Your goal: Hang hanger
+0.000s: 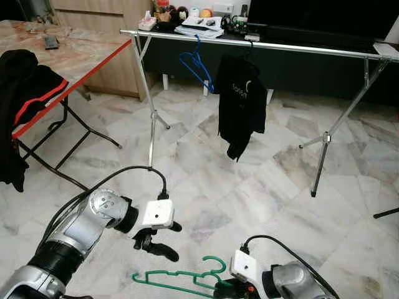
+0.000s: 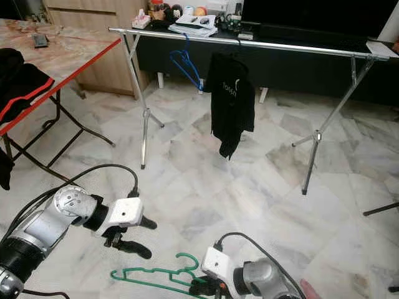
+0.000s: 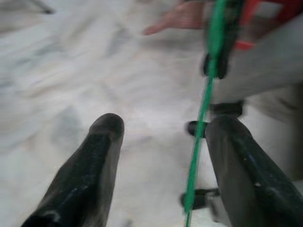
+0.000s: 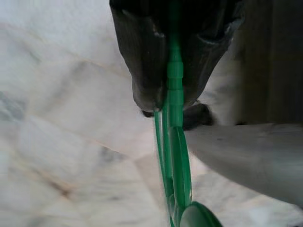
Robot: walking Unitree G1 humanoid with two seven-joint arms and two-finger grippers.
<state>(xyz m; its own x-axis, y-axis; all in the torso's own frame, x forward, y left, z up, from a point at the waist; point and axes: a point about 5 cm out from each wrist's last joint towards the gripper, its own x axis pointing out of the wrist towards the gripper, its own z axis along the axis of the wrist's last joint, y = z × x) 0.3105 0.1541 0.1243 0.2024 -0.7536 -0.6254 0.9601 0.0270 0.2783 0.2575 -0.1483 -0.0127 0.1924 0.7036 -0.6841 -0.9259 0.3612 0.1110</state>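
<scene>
The right gripper [image 4: 173,71] is clamped on the green hanger [image 1: 181,279], its two black fingers [image 4: 142,61] pressed against the plastic from either side. The hanger is held low over the marble floor [image 1: 249,180], close to the robot, with its hook [image 1: 215,263] curling upward. The left gripper [image 1: 159,240] is just beside the hanger, not touching it, with its fingers [image 3: 90,165] spread apart; in the left wrist view the green plastic runs past one finger. The clothes rail [image 1: 262,45] stands well apart, farther across the floor. A blue hanger [image 1: 196,65] hangs near its left end, and a black shirt [image 1: 240,103] hangs near the middle of the rail. A red-edged table [image 1: 68,59] stands to the left, with dark clothing [image 1: 22,93] draped over its near edge.
</scene>
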